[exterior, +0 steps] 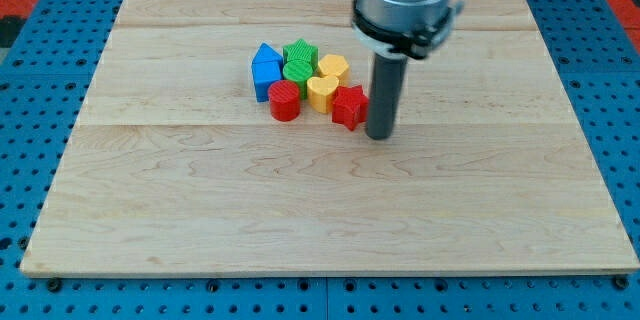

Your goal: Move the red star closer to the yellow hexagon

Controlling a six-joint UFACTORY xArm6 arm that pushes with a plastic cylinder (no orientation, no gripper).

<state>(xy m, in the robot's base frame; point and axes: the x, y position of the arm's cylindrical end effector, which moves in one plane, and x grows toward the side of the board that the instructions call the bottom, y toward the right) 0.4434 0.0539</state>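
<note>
The red star (348, 106) lies on the wooden board (330, 220), at the right end of a tight cluster of blocks. The yellow hexagon (333, 65) sits just above it and slightly to the view's left, with a yellow heart (321, 90) between them. My tip (378, 135) rests on the board right beside the red star's right side, touching it or nearly so. The rod rises from there to the arm's grey collar (403, 0) at the view's top.
In the same cluster are a blue block (266, 70) at the left, a green star (299, 53) and a green round block (298, 70) in the middle, and a red cylinder (284, 100) at the lower left. A blue pegboard surrounds the board.
</note>
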